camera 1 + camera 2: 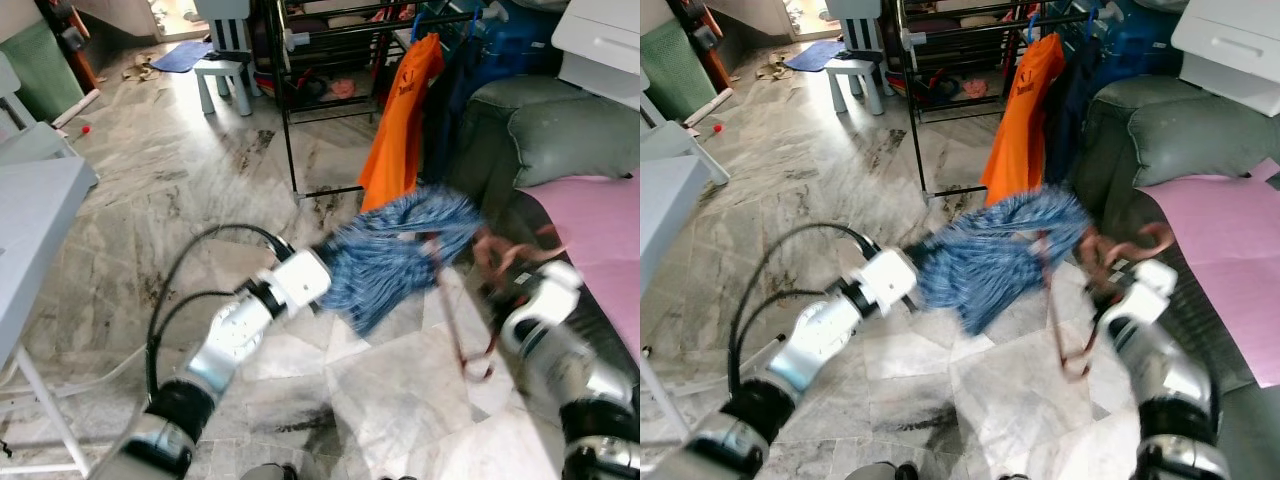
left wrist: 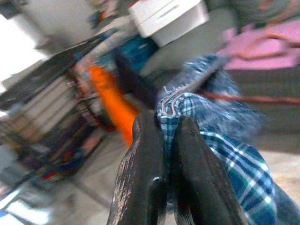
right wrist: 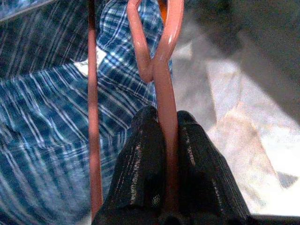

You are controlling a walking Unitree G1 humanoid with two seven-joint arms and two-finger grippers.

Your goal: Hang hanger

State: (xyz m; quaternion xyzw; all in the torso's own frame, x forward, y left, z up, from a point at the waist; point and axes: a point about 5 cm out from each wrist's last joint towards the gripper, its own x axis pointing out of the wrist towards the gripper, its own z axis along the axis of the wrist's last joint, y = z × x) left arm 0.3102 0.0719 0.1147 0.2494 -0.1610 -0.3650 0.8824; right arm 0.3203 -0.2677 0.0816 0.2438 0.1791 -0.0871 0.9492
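Blurred head views here, motion smear over both arms. Out in front of the clothes rack (image 1: 330, 100), above the marble floor (image 1: 180, 190): a blue plaid shirt (image 1: 400, 250), bunched and held up in mid-air between the two arms. Left gripper (image 2: 164, 136) on the shirt's near end, fingers (image 2: 140, 178) pressed almost together, a fold of plaid cloth pinched between them. Right gripper (image 3: 164, 136) on the other side of the shirt, further from the rack's near leg, clamped tight on a salmon-pink hanger (image 3: 161, 70); the wire running straight up between the two black fingers (image 3: 136, 173), its neck twist just past the tips. A second straight run of the same hanger beside the fingers, laid against the plaid. Lower loop of the hanger dangling below the shirt in the head views, hook end a pink blur above the right wrist. On the rack itself: an orange garment (image 1: 405, 120) hanging, a dark one just beside it. Past the rack's right end, a grey-green sofa (image 1: 550, 130) with a pink sheet (image 1: 600, 230) over its seat. Behind the rack's left end, a small white stool (image 1: 225, 75). Well to the rack's left, a pale table edge (image 1: 40, 230).
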